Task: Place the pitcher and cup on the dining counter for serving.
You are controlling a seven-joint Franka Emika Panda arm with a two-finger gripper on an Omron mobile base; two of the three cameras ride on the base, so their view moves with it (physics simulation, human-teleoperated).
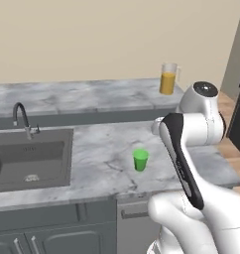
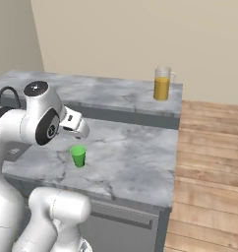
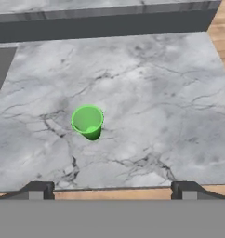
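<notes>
room: plain beige wall behind, wood plank floor (image 2: 209,162) off the right end of the units.

lower tabletop (image 1: 102,149): grey-white veined marble over dark grey cabinet fronts (image 1: 52,228); a sink (image 1: 30,158) with a curved dark faucet (image 1: 22,119) is set into its left part.

dining counter (image 1: 82,96): raised marble slab on a dark grey base, running along the far edge of the lower tabletop and standing higher than it.

pitcher (image 1: 168,78): clear glass with orange juice inside, upright on the dining counter at its right end, near the corner.

cup (image 1: 140,159): small bright green tapered cup, upright and open side up on the lower tabletop, right of the sink, roughly midway between the near and far edges and well apart from the pitcher.

markings: no brands, labels or readable writing on any item.

end effector (image 3: 112,189): in the hand view the two dark fingertips (image 3: 38,190) stand wide apart at the bottom, released, nothing between them. it hangs over the near edge of the lower tabletop; the cup sits ahead of it and a little toward the left fingertip, apart from both tips.
</notes>
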